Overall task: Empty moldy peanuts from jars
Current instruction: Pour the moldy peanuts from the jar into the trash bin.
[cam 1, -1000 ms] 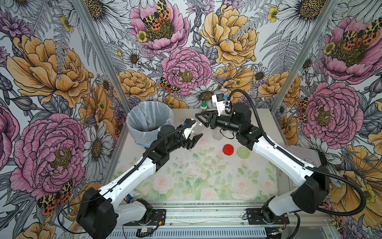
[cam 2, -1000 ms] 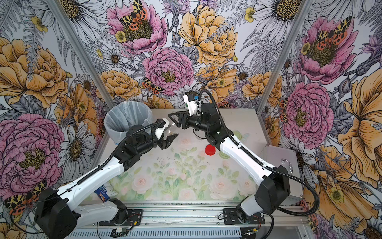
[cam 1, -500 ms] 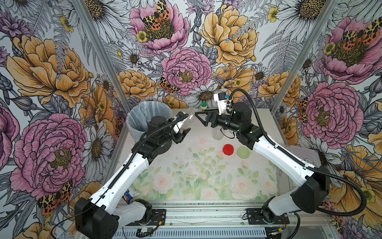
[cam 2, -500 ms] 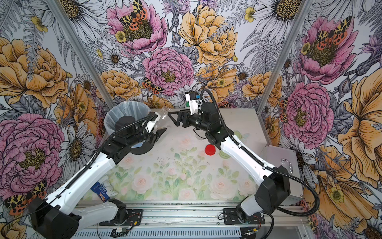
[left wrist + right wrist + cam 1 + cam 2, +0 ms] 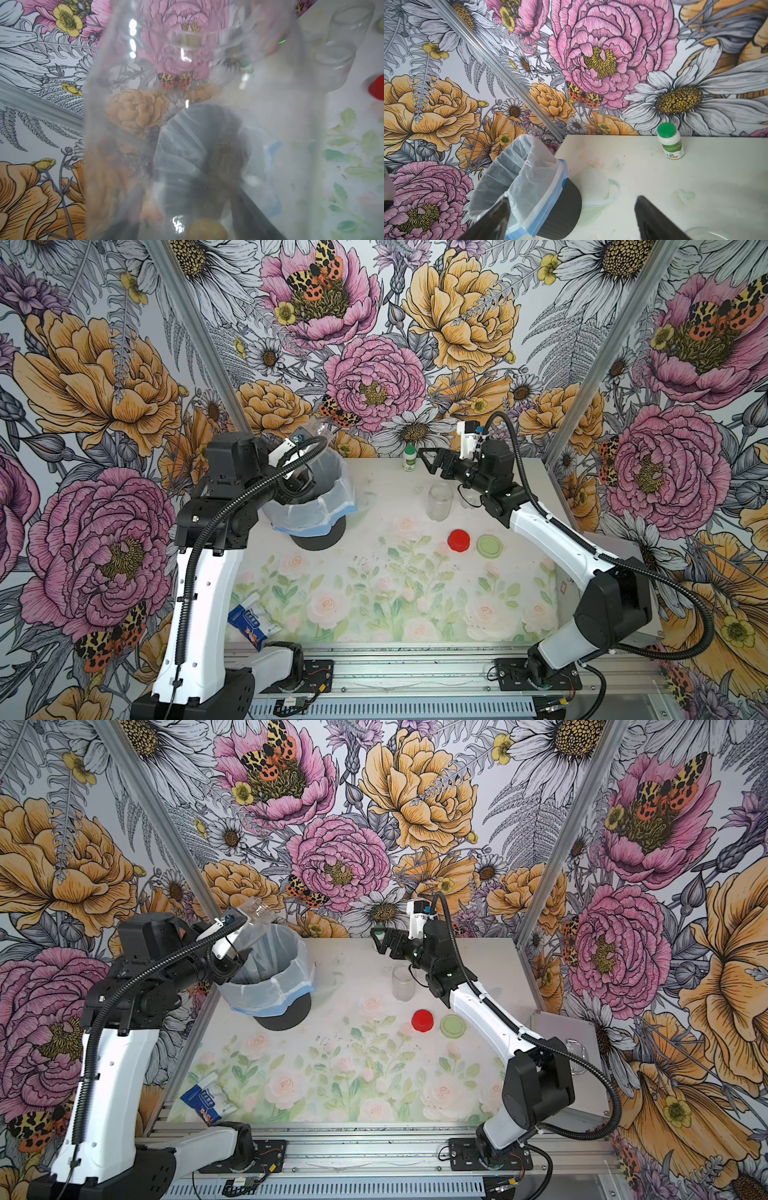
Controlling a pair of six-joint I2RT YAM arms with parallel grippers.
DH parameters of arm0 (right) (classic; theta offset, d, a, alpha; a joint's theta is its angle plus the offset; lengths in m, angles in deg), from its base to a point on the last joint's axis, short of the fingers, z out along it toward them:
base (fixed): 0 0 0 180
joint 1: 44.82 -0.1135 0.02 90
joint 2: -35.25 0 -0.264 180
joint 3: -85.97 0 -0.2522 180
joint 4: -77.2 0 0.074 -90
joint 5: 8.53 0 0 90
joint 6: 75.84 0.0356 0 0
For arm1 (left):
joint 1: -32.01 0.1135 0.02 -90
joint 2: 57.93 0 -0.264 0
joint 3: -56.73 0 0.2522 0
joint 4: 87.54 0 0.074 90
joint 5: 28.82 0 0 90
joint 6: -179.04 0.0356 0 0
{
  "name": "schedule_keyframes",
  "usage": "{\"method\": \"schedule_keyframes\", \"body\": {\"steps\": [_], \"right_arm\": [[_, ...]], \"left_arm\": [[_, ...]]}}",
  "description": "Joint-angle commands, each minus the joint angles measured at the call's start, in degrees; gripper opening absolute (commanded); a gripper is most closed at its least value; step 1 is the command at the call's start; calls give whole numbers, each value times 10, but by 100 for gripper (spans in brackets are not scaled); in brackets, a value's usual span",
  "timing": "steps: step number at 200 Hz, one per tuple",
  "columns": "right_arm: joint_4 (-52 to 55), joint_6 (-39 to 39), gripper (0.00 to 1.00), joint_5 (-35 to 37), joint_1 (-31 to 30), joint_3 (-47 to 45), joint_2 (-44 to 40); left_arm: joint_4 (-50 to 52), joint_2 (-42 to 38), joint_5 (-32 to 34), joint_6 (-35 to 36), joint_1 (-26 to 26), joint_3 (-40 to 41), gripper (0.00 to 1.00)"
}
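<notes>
my left claw [image 5: 239, 928] pinches a jar [image 5: 257, 908] above the bin's [image 5: 291, 986] far rim, mouth seemingly tilted up. a peanut [image 5: 205, 230] sits near its base. i'd roll the wrist until the mouth dips over the bin's middle. right claw [image 5: 430, 462] is spread and empty, well away from the bin.

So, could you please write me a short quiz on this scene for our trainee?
1. True or false: the right gripper has its jaws shut on the round red plastic lid.
2. Which does the left gripper hold over the black bin lined with clear plastic? A) white bottle B) clear glass jar C) blue packet
3. What colour is the round lid lying beside the red one?
Key: 1 false; 2 B; 3 pale green.
</notes>
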Motion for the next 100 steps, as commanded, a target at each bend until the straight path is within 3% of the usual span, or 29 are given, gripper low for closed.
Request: {"method": "schedule_keyframes", "body": {"steps": [1,71,100], "right_arm": [[-68,28,93,-18,9,-38,20],[-152,6,92,-65,22,-112,4],[-226,12,92,-42,23,-164,-21]], "left_arm": [[87,34,81,74,10,-10,57],[94,215,345,211,-3,-88,60],[98,268,388,246,-2,-118,61]]}}
